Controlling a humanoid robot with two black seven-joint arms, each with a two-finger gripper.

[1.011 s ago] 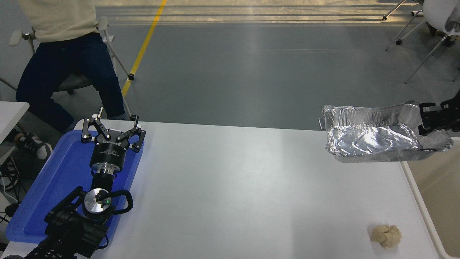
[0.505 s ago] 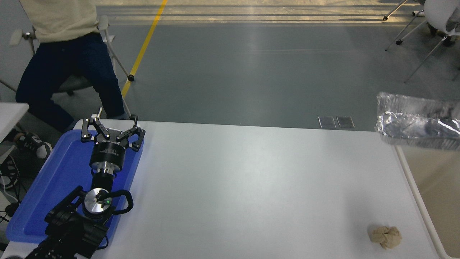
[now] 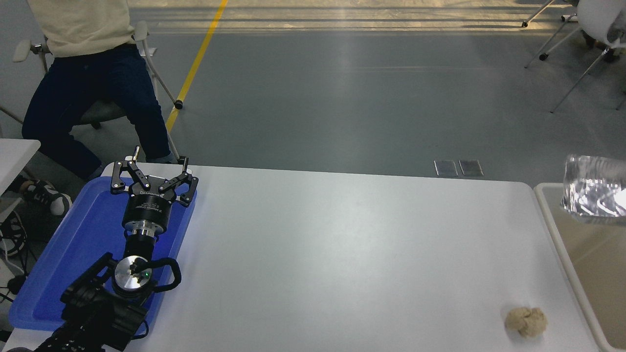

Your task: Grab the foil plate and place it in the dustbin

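Note:
The shiny foil plate (image 3: 595,194) shows partly at the right edge of the head view, above the dustbin (image 3: 557,230), a beige bin beside the table's right end. Most of the plate is cut off by the picture edge. My right gripper is out of view. My left gripper (image 3: 152,172) is parked over the blue tray at the lower left, its fingers spread open with nothing between them.
A flat blue tray (image 3: 73,244) lies under the left arm. A crumpled beige paper ball (image 3: 525,321) sits near the table's front right corner. A person sits on a chair (image 3: 88,73) at the far left. Chair legs stand at the top right.
The foil plate has moved rightward, off the table's far right corner and over the dustbin. The right gripper, seen holding it one second ago, has left the picture. The left arm has not moved.

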